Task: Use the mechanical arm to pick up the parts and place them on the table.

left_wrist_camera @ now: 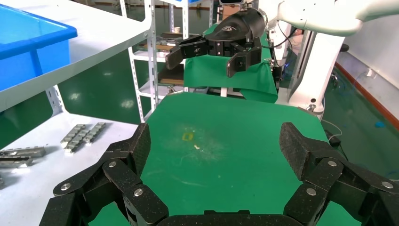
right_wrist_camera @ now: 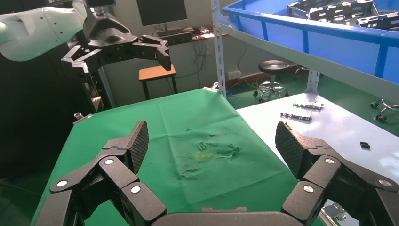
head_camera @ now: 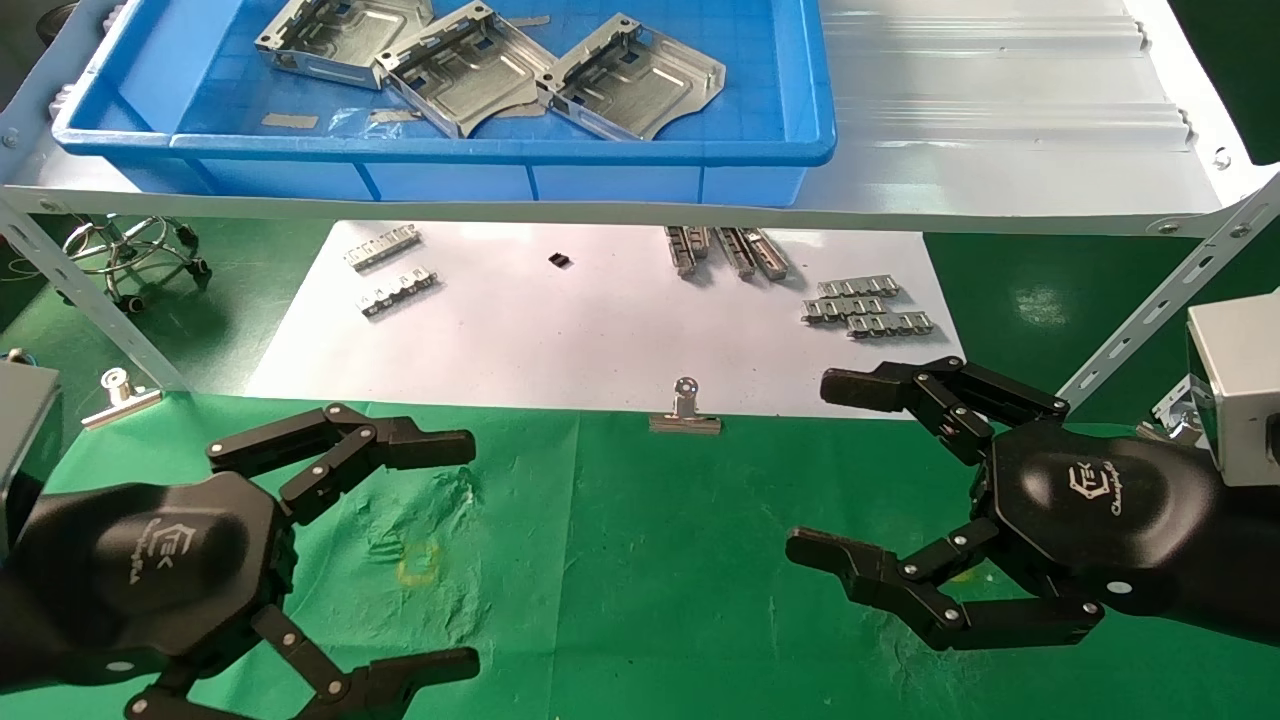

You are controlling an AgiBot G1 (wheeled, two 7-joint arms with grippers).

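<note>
Three silvery stamped parts (head_camera: 470, 65) lie in a blue bin (head_camera: 600, 150) on the raised grey shelf at the back; their tops also show in the right wrist view (right_wrist_camera: 343, 12). My left gripper (head_camera: 460, 550) hovers open and empty over the green cloth table (head_camera: 650, 560) at the front left. My right gripper (head_camera: 820, 470) hovers open and empty over the cloth at the front right. Both point inward, facing each other. In the left wrist view my left gripper (left_wrist_camera: 214, 141) frames bare cloth; in the right wrist view my right gripper (right_wrist_camera: 211, 139) does too.
A white paper sheet (head_camera: 560, 330) under the shelf holds several small ridged metal strips (head_camera: 865, 305) and a tiny black piece (head_camera: 561, 260). Binder clips (head_camera: 685, 415) pin the sheet's front edge. Slanted shelf struts (head_camera: 1150, 310) stand at both sides. A stool base (head_camera: 130, 250) sits at far left.
</note>
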